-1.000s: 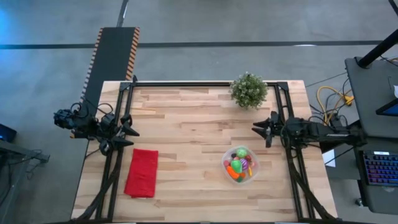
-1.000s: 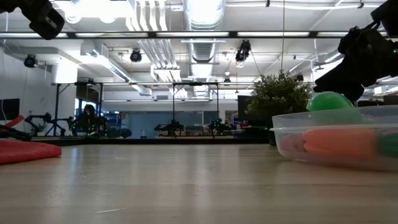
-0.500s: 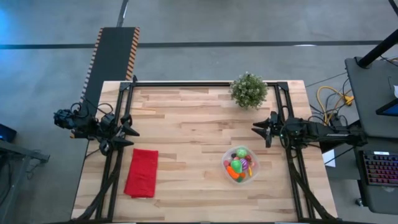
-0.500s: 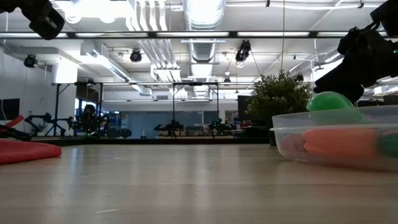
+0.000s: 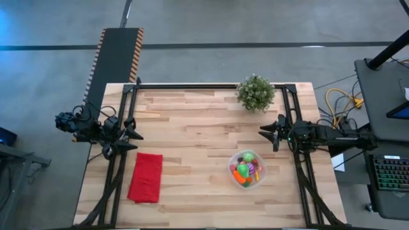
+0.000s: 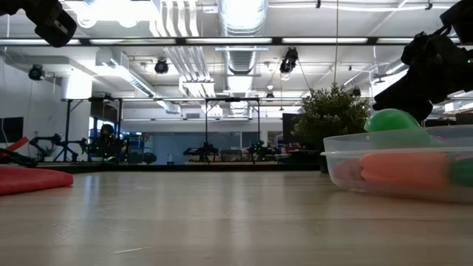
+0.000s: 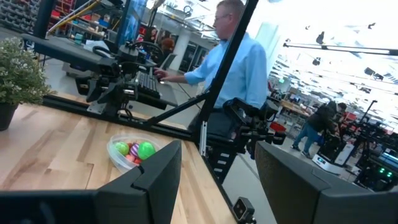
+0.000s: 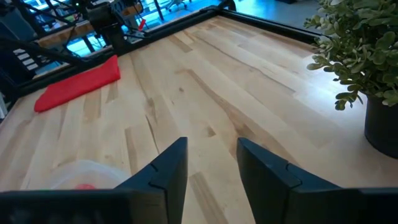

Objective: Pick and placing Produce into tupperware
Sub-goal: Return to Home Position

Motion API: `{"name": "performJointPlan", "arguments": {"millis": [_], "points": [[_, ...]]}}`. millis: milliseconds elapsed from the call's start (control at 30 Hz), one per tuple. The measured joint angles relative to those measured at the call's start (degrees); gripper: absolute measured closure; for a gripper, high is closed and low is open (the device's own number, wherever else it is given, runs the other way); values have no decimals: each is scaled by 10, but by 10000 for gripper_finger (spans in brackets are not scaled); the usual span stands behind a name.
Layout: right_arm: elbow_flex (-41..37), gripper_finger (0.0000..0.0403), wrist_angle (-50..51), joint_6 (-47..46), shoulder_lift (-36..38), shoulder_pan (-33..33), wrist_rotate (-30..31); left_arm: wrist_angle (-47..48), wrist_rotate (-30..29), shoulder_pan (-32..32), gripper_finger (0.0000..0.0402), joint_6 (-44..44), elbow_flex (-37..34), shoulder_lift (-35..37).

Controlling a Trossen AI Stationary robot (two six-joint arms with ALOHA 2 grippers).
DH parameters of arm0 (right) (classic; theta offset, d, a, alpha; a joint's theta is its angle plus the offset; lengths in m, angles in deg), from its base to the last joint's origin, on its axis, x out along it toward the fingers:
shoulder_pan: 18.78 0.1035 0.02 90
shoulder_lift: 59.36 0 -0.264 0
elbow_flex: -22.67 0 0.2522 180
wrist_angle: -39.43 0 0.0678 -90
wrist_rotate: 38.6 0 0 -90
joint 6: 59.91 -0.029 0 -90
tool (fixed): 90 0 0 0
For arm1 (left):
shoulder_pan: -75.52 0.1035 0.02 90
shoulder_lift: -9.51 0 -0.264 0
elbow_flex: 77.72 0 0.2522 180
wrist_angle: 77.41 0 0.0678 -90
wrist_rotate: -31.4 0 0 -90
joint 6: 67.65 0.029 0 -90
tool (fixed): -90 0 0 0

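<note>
The produce (image 5: 245, 170) is sitting in the tub (image 5: 231, 163) just beside the released right pincer (image 5: 269, 135), the left pincer (image 5: 131, 140) is likewise hanging released, so the job is looking finished.

Just beside right gripper (image 5: 263, 132), nearer the table's front: tupperware (image 5: 231, 163) holding produce (image 5: 246, 169). Plant (image 5: 255, 92) on its other side. Cloth (image 5: 146, 177) beside left gripper (image 5: 135, 138).

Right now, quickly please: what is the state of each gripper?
Left gripper: open, holding nothing.
Right gripper: open, holding nothing.
</note>
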Motion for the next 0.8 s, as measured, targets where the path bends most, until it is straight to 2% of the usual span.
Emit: {"name": "performJointPlan", "arguments": {"millis": [800], "points": [[0,272,0,0,0,0,0,0,0,0,210,0,0,0]]}}
